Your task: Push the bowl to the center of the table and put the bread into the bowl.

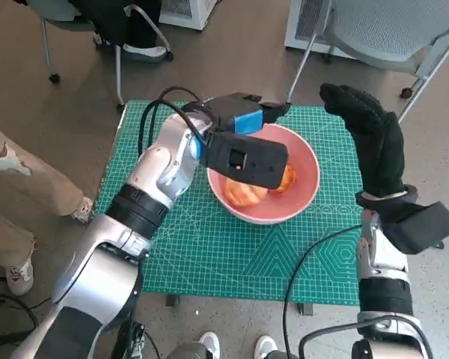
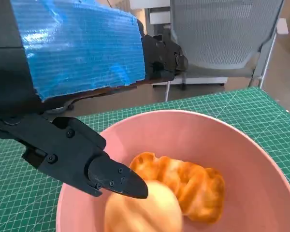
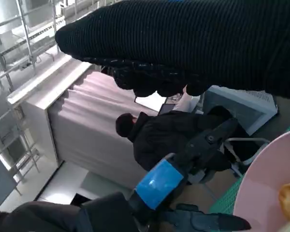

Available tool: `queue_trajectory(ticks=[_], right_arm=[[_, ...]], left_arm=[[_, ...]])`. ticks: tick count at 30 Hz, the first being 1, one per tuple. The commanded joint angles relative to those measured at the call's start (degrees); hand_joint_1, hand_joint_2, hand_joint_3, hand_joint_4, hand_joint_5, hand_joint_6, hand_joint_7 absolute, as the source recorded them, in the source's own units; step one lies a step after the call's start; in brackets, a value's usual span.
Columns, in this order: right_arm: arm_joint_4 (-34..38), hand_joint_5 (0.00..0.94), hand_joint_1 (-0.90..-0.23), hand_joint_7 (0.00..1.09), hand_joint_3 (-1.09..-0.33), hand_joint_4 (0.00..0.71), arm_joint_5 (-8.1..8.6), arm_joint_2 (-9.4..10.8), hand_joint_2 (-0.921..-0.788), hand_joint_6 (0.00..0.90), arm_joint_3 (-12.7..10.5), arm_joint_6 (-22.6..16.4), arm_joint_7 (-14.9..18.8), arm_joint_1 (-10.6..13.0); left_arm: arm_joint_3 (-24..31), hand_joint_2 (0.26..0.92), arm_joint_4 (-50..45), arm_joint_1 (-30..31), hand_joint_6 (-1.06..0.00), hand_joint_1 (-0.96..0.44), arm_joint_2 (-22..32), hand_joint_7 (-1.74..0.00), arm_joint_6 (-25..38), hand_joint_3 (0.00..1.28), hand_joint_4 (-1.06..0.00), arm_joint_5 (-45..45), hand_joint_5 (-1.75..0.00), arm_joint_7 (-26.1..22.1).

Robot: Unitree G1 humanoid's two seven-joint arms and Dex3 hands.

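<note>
The pink bowl (image 1: 307,187) stands near the middle of the green mat, with two pieces of bread (image 1: 245,194) lying in it. In the left wrist view a pale roll (image 2: 140,212) lies against an orange-brown pastry (image 2: 188,183) inside the bowl (image 2: 261,169). My left hand (image 1: 243,146) hovers over the bowl's left half, fingers apart, holding nothing; its thumb (image 2: 87,159) ends just above the roll. My right hand (image 1: 370,138) is raised just right of the bowl, fingers straight, empty. The right wrist view shows the glove (image 3: 193,43), the left hand (image 3: 164,188) and the bowl's rim (image 3: 263,186).
The green cutting mat (image 1: 202,254) covers the small table. A grey chair (image 1: 389,30) stands behind the table at the right. A person's leg and shoe (image 1: 37,183) are at the left, and shoes (image 1: 209,345) show at the table's near edge. A person in black (image 3: 174,137) sits beyond.
</note>
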Motion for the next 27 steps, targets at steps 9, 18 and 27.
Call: queue_trajectory(ticks=[9,18,27], right_arm=[[-2.0,0.002,-0.680,0.47,-0.884,0.157,0.06,0.4,-0.921,-0.001,0.5,1.7,-0.3,-1.3],[-4.9,0.005,-0.686,0.48,-0.863,0.164,-0.52,1.2,-0.921,0.008,1.3,2.5,-1.1,-2.6],[-7.8,0.007,-0.703,0.48,-0.840,0.171,-0.50,2.0,-0.921,0.017,2.3,2.7,-1.5,-3.9]], left_arm=[[17.4,0.851,2.0,5.7,-0.12,-0.52,2.7,-0.02,-22.7,0.03,0.00,-18.4,0.00,11.9],[32.3,0.919,4.3,12.0,-0.19,-0.71,-4.2,-0.05,-36.2,0.35,-0.05,-41.7,-0.02,5.9],[35.1,0.921,-4.1,18.9,-0.13,-0.76,-4.4,-0.02,-36.9,0.47,-0.04,-51.6,0.00,-4.9]])
